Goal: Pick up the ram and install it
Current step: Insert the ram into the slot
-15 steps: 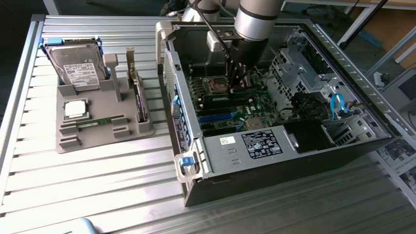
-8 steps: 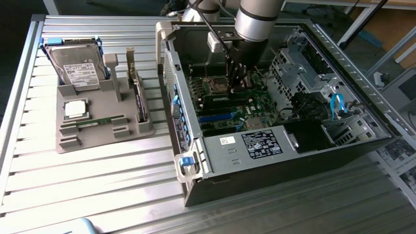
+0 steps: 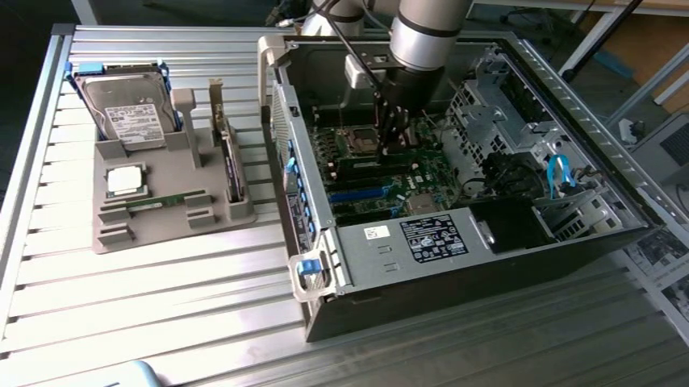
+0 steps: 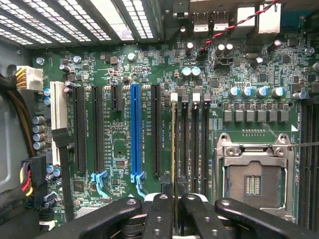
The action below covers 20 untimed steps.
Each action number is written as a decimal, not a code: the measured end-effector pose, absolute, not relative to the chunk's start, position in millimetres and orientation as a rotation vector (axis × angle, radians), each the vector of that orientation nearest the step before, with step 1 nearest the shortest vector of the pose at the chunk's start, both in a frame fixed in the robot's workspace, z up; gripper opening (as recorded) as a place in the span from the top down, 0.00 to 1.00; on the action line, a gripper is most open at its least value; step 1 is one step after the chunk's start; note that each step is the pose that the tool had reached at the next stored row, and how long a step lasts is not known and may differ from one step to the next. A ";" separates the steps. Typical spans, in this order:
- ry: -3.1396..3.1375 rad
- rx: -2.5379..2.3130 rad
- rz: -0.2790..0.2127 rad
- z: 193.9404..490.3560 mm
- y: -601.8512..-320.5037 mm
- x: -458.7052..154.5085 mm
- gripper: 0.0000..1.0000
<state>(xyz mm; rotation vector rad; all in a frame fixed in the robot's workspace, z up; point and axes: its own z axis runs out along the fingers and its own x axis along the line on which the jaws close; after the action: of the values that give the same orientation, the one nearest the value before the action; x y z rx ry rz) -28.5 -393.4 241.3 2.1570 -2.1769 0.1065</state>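
My gripper (image 3: pixel 392 143) reaches down into the open computer case (image 3: pixel 453 242), over the motherboard beside the processor socket. In the wrist view the gripper (image 4: pixel 175 201) is shut on the ram (image 4: pixel 174 144), a thin green stick seen edge-on. The stick lies along the first of the black memory slots (image 4: pixel 185 144), farthest from the empty socket (image 4: pixel 254 177); I cannot tell whether it is seated in that slot. A second, alike ram stick (image 3: pixel 167 201) lies on the grey holder (image 3: pixel 161 234) outside the case, at the exterior view's left.
The grey holder also carries a hard drive (image 3: pixel 129 117) and a square silver processor (image 3: pixel 126 179). A blue expansion slot (image 4: pixel 135 129) and black slots run beside the memory slots. Cables and a drive cage (image 3: pixel 506 121) crowd the case's far side. The ribbed metal table (image 3: pixel 161 322) surrounds everything.
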 end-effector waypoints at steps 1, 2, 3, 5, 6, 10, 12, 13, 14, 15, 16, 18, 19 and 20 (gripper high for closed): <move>-2.177 2.157 0.106 241.2 -393.5 -28.3 0.87; -2.177 2.157 0.107 241.2 -393.6 -27.9 0.87; -2.177 2.157 0.107 241.1 -393.7 -27.2 0.87; -2.177 2.157 0.107 240.7 -393.7 -26.0 0.87; -2.177 2.157 0.106 240.2 -393.7 -25.4 0.87; -2.177 2.157 0.106 237.6 -393.7 -24.5 0.87; -2.177 2.157 0.106 236.5 -393.7 -24.5 0.87; -2.177 2.157 0.106 236.0 -393.7 -24.5 0.87; -2.177 2.157 0.106 235.6 -393.7 -24.5 0.87; -2.177 2.157 0.106 235.2 -393.6 -24.5 0.87; -2.177 2.158 0.105 234.9 -393.4 -24.4 0.87; -2.178 2.158 0.104 234.5 -392.4 -24.4 0.87; -2.178 2.158 0.104 234.5 -392.0 -24.5 0.87; -2.178 2.159 0.104 234.5 -392.0 -24.5 0.87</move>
<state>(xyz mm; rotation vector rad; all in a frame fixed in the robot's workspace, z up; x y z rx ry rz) -24.5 -392.0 234.5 2.1586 -2.1777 0.1038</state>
